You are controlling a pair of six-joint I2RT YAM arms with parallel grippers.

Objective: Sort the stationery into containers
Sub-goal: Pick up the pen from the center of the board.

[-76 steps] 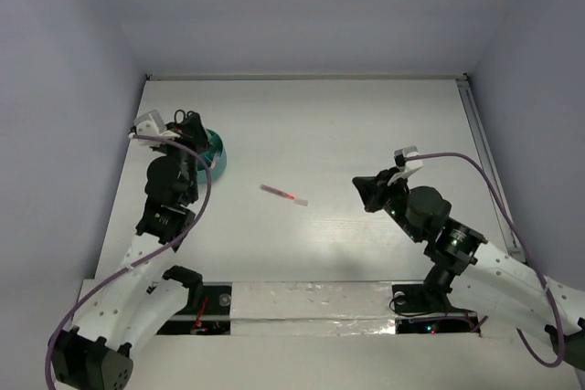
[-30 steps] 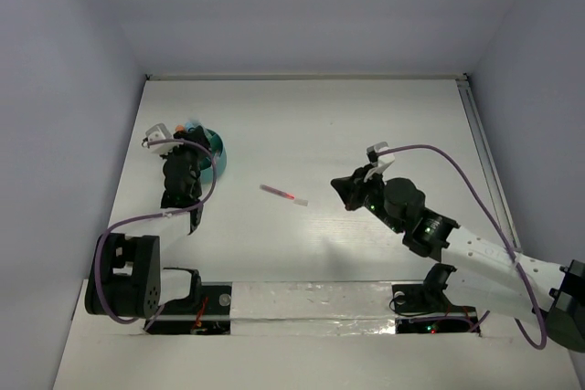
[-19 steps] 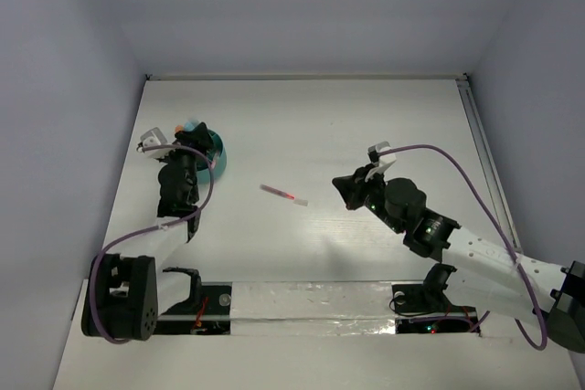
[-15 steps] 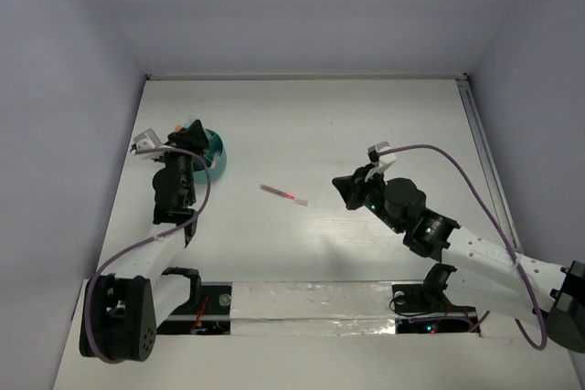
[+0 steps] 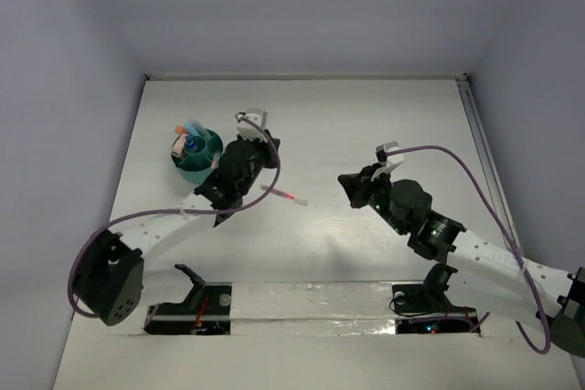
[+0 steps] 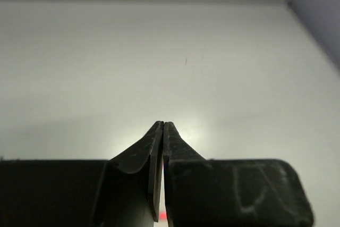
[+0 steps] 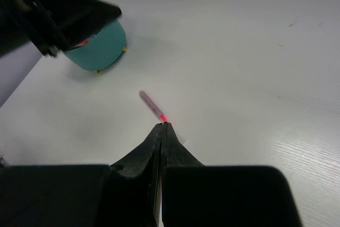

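Note:
A pink pen [image 5: 283, 195] lies alone on the white table, seen as well in the right wrist view as the pen [image 7: 151, 104]. The round teal pot [image 5: 196, 153] stands at the left with orange and blue stationery upright inside; it shows too as the pot [image 7: 101, 47]. My left gripper [image 5: 271, 154] is shut and empty, just right of the pot and above the pen's left end; its tips [image 6: 162, 123] touch. My right gripper [image 5: 345, 182] is shut and empty, right of the pen, its tips [image 7: 163, 124] pointing at the pen's red end.
White walls enclose the table on three sides. A rail [image 5: 482, 143] runs along the right edge. The left arm [image 7: 50, 9] hangs over the pot in the right wrist view. Purple cables loop off both wrists.
My left arm has swung right from over the pot to a spot near the pink pen, uncovering the pot. Its jaws stood apart over the pot and are now shut. The right arm barely shifted.

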